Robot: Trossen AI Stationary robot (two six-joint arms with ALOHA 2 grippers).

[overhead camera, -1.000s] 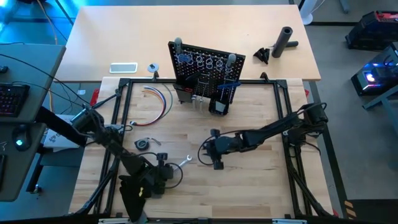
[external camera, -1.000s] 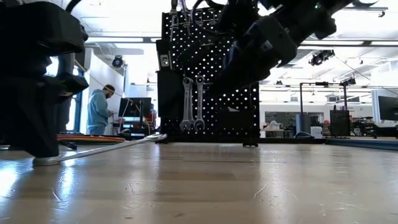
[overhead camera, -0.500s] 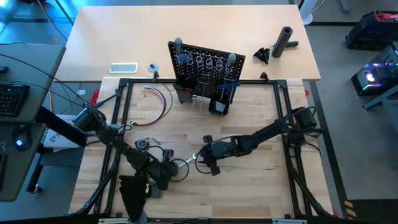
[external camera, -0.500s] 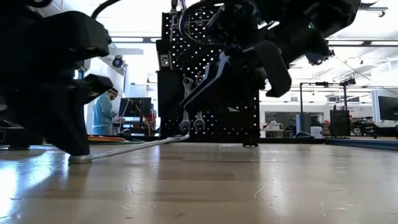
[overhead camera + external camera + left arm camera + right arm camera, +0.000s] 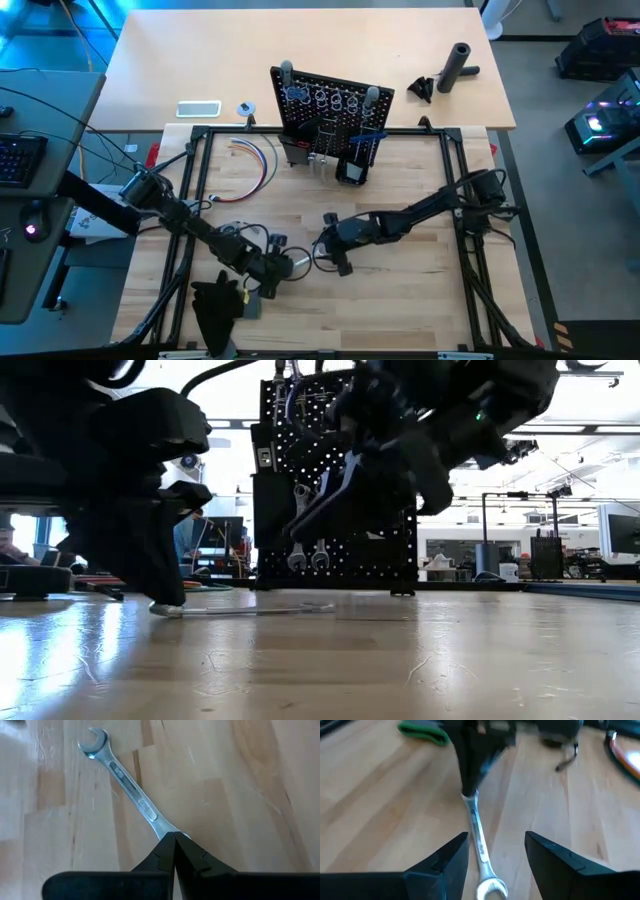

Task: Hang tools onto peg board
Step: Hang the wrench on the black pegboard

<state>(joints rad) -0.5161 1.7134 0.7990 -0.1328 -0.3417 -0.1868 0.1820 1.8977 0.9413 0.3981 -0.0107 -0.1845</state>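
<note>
Wrench (image 5: 127,785) is lying flat on the table (image 5: 400,290), left gripper (image 5: 174,839) clamping its end. Right gripper (image 5: 495,852) is hovering spread around its open-jawed end, grasping nothing

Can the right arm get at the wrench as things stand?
Probably yes. The right gripper has open jaws straddling the free end of the wrench on the table; the left gripper only pinches the far end.

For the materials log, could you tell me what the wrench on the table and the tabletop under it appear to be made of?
The wrench looks like bare polished steel: silvery, with bright glints along its shank and open end. The tabletop looks like light wood in joined strips, with visible grain and seams and a smooth, faintly glossy finish; whether solid or veneer cannot be told.
</note>
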